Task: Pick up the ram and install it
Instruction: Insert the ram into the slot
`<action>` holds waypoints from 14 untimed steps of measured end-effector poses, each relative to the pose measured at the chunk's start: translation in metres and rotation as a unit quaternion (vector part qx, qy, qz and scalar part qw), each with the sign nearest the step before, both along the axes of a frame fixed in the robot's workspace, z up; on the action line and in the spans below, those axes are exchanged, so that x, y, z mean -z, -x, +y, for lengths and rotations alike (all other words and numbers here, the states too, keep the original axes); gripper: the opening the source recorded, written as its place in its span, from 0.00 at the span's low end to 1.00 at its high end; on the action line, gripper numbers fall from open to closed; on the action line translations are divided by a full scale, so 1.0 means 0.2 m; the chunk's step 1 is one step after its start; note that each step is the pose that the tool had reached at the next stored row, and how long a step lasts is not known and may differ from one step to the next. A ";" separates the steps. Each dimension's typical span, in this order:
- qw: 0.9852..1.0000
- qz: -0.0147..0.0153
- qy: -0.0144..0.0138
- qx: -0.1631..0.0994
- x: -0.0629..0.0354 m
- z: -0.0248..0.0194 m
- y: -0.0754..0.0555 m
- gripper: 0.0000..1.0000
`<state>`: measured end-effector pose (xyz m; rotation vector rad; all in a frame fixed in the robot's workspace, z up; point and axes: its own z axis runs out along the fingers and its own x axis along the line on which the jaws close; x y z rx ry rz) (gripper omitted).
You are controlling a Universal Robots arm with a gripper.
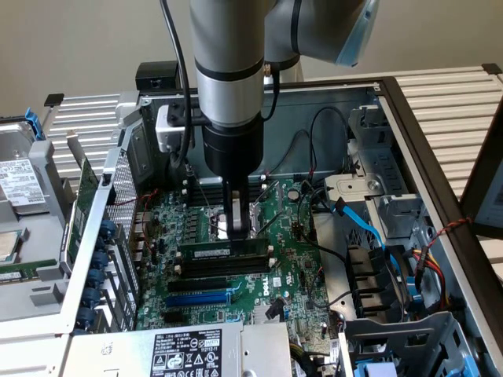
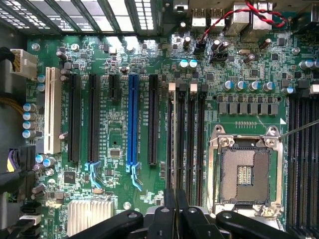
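Ram [image 1: 224, 250], one stick of it, stands on edge in the bank of long black memory slots [image 2: 192, 144] right beside the processor socket [image 2: 245, 172], label facing out. That is how such a board must sit for its contacts to meet the slot. The hand [image 1: 236, 232] hangs straight above it, over the socket's near edge, fingers clenched almost together. I judge the narrow tip suits bearing on so thin a top edge, though I cannot tell whether it touches or pinches the stick. I count four slots in that bank. Farther from the socket lie one blue expansion slot [image 2: 132, 119] and one white one [image 2: 50, 109].
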<state>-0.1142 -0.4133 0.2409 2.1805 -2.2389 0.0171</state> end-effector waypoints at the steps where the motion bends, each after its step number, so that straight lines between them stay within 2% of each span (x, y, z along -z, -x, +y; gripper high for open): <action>1: 1.000 0.000 0.001 0.000 0.000 0.000 0.00 0.13; 6: 1.000 0.000 0.003 0.000 0.011 0.000 0.00 0.13; 11: 1.000 0.000 0.003 0.000 0.023 0.000 0.01 0.13; 14: 1.000 -0.001 0.003 0.000 0.028 0.004 0.01 0.13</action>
